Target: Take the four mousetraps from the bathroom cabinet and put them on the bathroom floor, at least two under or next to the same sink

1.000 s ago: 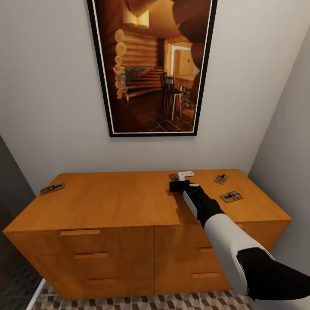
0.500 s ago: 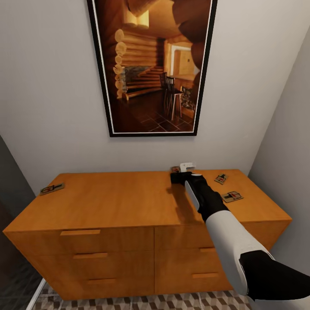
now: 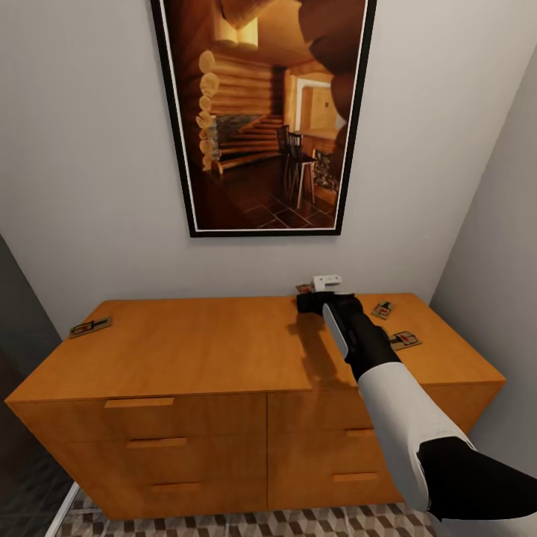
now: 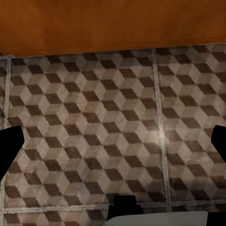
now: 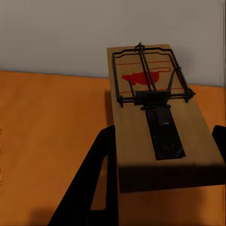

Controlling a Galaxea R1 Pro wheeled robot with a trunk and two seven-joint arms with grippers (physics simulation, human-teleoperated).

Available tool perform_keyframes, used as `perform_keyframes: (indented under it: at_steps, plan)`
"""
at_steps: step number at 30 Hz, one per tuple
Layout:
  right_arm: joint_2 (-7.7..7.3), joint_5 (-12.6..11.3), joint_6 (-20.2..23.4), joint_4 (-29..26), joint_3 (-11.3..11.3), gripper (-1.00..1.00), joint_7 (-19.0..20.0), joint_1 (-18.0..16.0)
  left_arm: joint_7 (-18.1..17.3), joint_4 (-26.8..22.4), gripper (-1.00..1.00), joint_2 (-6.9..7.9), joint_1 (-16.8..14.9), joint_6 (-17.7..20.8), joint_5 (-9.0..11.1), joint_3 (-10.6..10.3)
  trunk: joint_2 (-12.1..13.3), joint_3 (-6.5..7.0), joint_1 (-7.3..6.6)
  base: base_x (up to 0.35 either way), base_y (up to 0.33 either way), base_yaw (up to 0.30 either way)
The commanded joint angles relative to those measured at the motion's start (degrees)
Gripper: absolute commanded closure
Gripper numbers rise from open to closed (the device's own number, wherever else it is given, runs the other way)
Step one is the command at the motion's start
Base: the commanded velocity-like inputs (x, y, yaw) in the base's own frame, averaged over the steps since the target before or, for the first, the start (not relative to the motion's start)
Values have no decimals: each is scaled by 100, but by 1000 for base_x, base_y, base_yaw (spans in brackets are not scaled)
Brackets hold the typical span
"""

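From the head view, the right gripper (image 3: 326, 287) holds a mousetrap (image 3: 303, 289) just above the cabinet (image 3: 186, 350) near the back wall, right of centre; three more mousetraps lie on top, one far left (image 3: 90, 326). The right wrist view shows the jaws clamped on that trap (image 5: 157, 117); a thin edge grip could let it slip. The left wrist view shows the left gripper (image 4: 113, 141), jaws apart, over open bathroom floor (image 4: 94, 117).
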Motion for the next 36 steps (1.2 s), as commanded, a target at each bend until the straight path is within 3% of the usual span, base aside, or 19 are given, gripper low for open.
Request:
perform_keyframes:
  at_steps: [1,13,36]
  plan:
    - [-1,-1,106,-69,1,100,5,-3,-1,-2,-100,0,0,-13,1,2,-3,-5,0,0,0,0]
    - [-59,10,789,-469,0,100,-15,-3,-6,37,-100,0,-1,-19,-7,-5,-3,-5,0,-47,0,0]
    - [-63,18,847,-520,0,100,-18,-3,-7,60,-100,0,-2,-22,-6,-4,-3,-5,0,-320,0,0]
